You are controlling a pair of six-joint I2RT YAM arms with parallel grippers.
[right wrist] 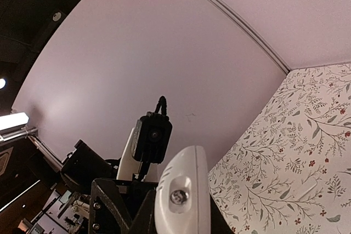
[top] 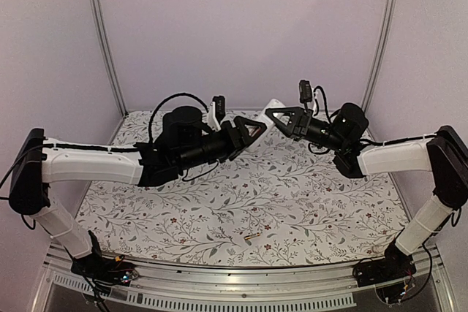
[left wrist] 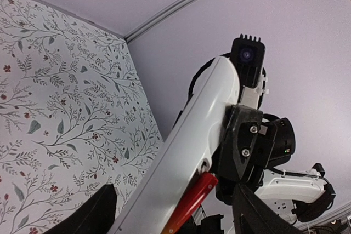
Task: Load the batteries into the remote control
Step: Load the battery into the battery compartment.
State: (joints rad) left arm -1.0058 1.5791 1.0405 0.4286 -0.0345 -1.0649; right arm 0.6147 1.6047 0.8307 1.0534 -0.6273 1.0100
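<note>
The white remote control [top: 268, 110] is held in the air over the back of the table. My right gripper [top: 280, 115] is shut on its far end; its black finger [left wrist: 244, 142] clamps the white body [left wrist: 197, 130]. The remote's rounded end with a screw [right wrist: 184, 201] shows at the bottom of the right wrist view. A red battery [left wrist: 192, 201] lies along the remote's edge, its tip at the recess end. My left gripper [top: 251, 129] is open, its jaws wide on either side of the remote's near end, with a gap showing. A thin dark battery with orange marking [top: 252, 237] lies on the table near the front.
The floral tablecloth [top: 292, 195] covers the table. Metal posts [top: 106, 42] stand at the back corners against lilac walls. The front rail [top: 234, 283] runs between the two arm bases.
</note>
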